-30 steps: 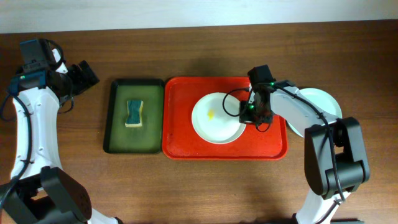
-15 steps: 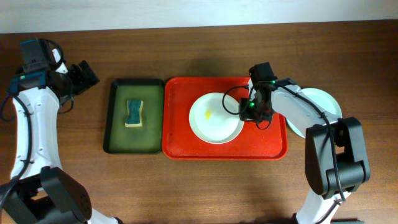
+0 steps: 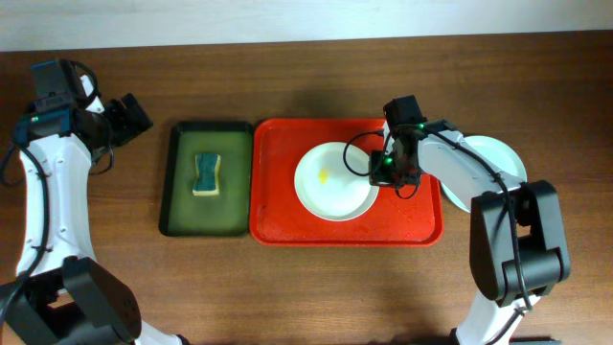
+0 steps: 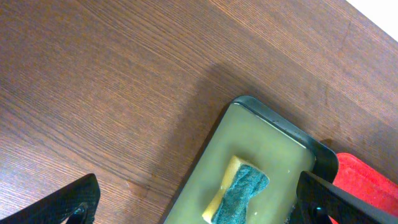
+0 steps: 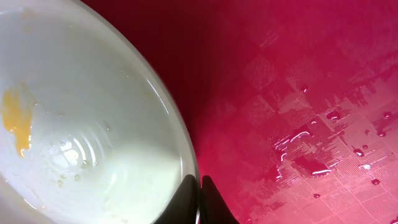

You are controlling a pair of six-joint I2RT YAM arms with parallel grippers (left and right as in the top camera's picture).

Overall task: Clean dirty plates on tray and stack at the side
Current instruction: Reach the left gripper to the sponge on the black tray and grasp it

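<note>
A pale plate (image 3: 335, 182) with a small yellow smear (image 3: 324, 175) lies on the red tray (image 3: 278, 206). My right gripper (image 3: 376, 172) is shut on the plate's right rim. In the right wrist view the two fingertips pinch the rim (image 5: 199, 182), with the plate (image 5: 93, 124), the smear (image 5: 17, 118) and the wet red tray floor (image 5: 298, 93) around them. A second pale plate (image 3: 493, 163) lies on the table right of the tray, partly under my right arm. My left gripper (image 3: 134, 113) is open and empty, left of the green tray; it also shows in the left wrist view (image 4: 199, 199).
A dark green tray (image 3: 182, 206) stands left of the red tray and holds a blue-and-yellow sponge (image 3: 206, 173). The sponge (image 4: 239, 193) and green tray (image 4: 261, 134) also show in the left wrist view. Bare wood table lies in front and to the far left.
The plate shifted slightly left, then back right. The left arm has not moved.
</note>
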